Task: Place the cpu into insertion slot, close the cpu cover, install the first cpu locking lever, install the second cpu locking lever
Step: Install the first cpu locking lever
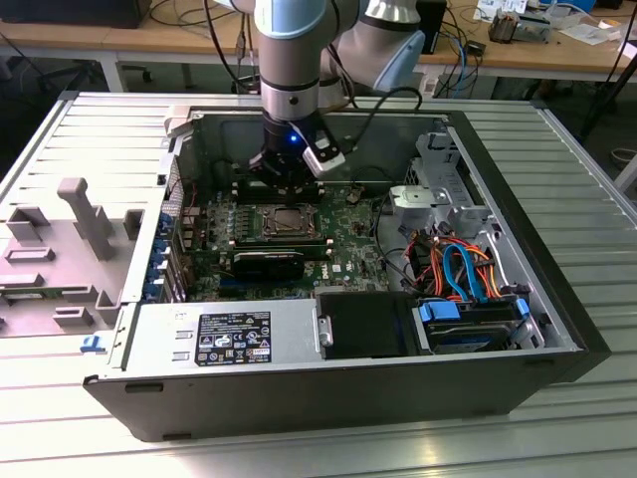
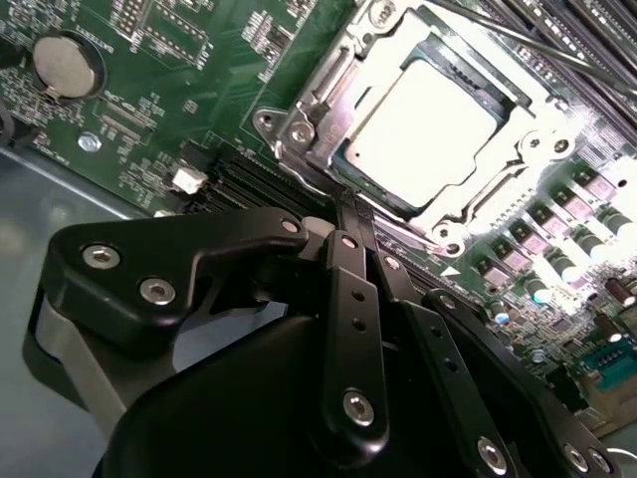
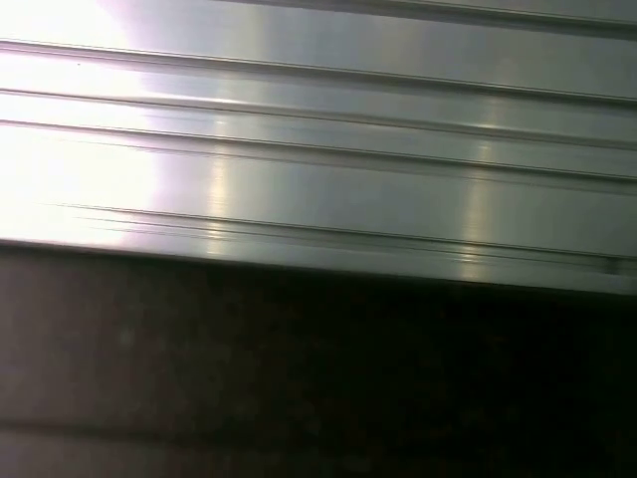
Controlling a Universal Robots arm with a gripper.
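Observation:
The cpu (image 2: 423,119) shows its dull silver top and lies flat in the insertion slot (image 1: 289,220) on the green board. The cpu cover (image 2: 311,118), a thin silver frame, lies down around the chip. My gripper (image 2: 350,211) hovers at the socket's near edge, its two black fingers pressed together at the tips. Whether a thin lever sits between the tips cannot be told. In the exterior view the gripper (image 1: 287,182) hangs straight down over the far edge of the socket, inside the open computer case.
A black graphics card (image 1: 269,263) lies just in front of the socket, and the power supply (image 1: 231,336) fills the case front. Orange and blue cables (image 1: 460,265) and a drive cage (image 1: 468,325) stand at the exterior view's right. A coin battery (image 2: 66,62) sits on the board.

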